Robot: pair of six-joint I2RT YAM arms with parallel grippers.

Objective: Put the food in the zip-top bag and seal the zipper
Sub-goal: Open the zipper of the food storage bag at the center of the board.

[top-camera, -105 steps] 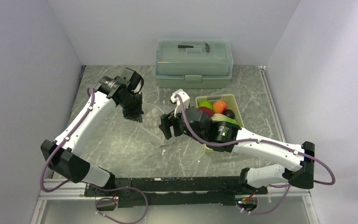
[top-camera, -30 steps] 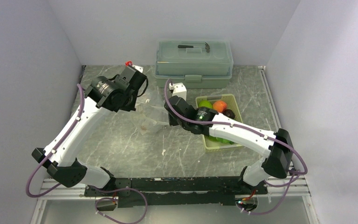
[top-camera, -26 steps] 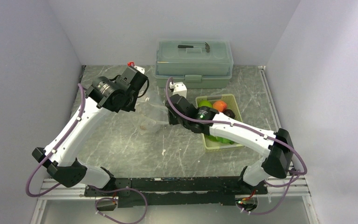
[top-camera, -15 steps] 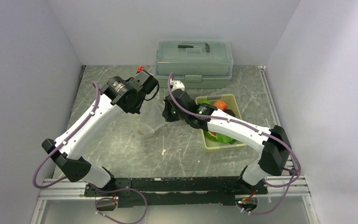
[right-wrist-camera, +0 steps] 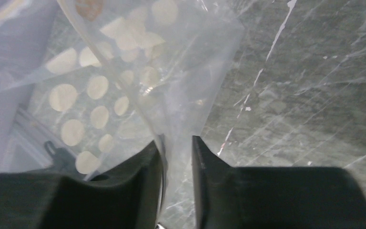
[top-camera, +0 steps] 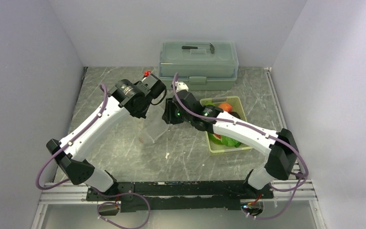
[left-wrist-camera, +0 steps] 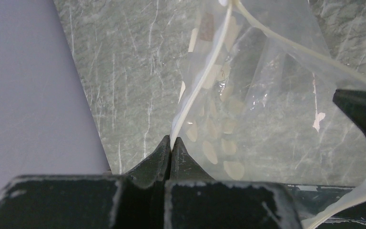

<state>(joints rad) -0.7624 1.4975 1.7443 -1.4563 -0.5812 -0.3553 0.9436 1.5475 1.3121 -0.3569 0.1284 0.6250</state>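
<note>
Clear dotted bag [top-camera: 155, 128] hangs between the arms, left gripper [left-wrist-camera: 170, 150] pinched tight on its mouth strip [left-wrist-camera: 193, 83], right gripper [right-wrist-camera: 176, 152] narrowly parted astride the far edge, food [top-camera: 225, 106] rightward.

Grey-green marbled tabletop [top-camera: 190, 157] is lying as the base of the cell, pale veins running across it. Plain lilac-grey walls are closing it in: back wall [top-camera: 171, 24], left wall [top-camera: 19, 95], right wall [top-camera: 333, 95]. Light is falling soft and even. A lidded grey-green box [top-camera: 198, 59] is sitting against the back wall.
</note>
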